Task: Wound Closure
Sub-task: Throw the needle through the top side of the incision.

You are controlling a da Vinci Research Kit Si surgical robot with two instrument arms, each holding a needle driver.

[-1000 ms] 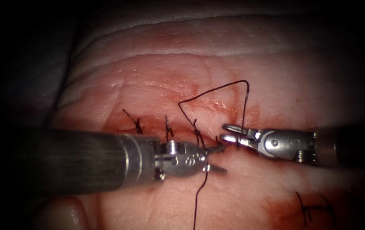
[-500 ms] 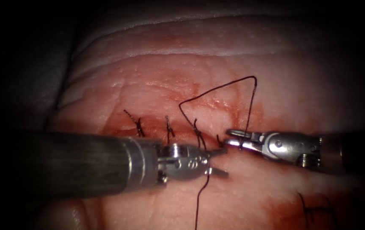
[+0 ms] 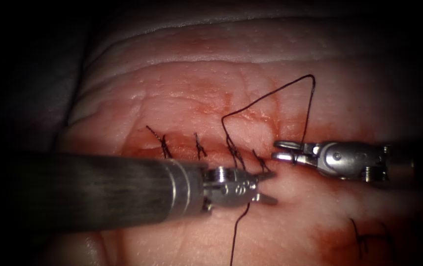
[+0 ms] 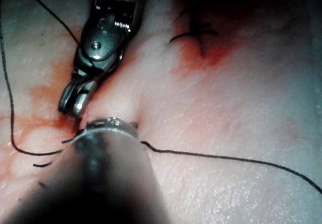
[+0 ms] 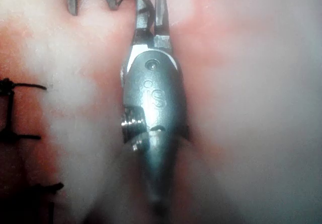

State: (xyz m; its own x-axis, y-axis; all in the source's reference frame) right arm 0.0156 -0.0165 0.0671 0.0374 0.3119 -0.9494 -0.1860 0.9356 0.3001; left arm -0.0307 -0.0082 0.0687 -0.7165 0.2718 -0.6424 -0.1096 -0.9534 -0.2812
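Left tool: jaws parted, thread running between them, a strand trailing toward the near edge; grip uncertain.
Stitches: row of knotted ties along the cut, left of the tools' meeting point.
Right tool: jaws slightly apart about the thread; loop rose right from them.
Needle: location could not be told.
Tissue: stained with red fluid.

Not much room to see tbh. Edges were pitch dark, light pooled in the middle, and a dim grey surface sat off upper left in the endoscope view.
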